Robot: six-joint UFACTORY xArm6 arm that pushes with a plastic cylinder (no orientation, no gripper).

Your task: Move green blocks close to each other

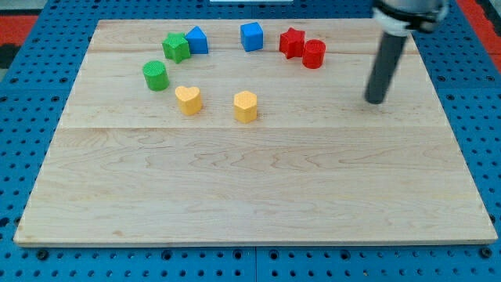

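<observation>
A green star-shaped block (pixel 176 47) lies near the board's top left, touching a blue block (pixel 196 40) on its right. A green round block (pixel 156 75) lies a short way below and left of the star, apart from it. My tip (pixel 376 100) stands on the board at the view's right, far to the right of both green blocks and touching no block.
The wooden board (pixel 250 188) lies on a blue pegboard surface. A blue cube (pixel 251 36), a red star block (pixel 292 41) and a red round block (pixel 313 53) sit along the top. A yellow heart-shaped block and a yellow hexagonal block lie below them.
</observation>
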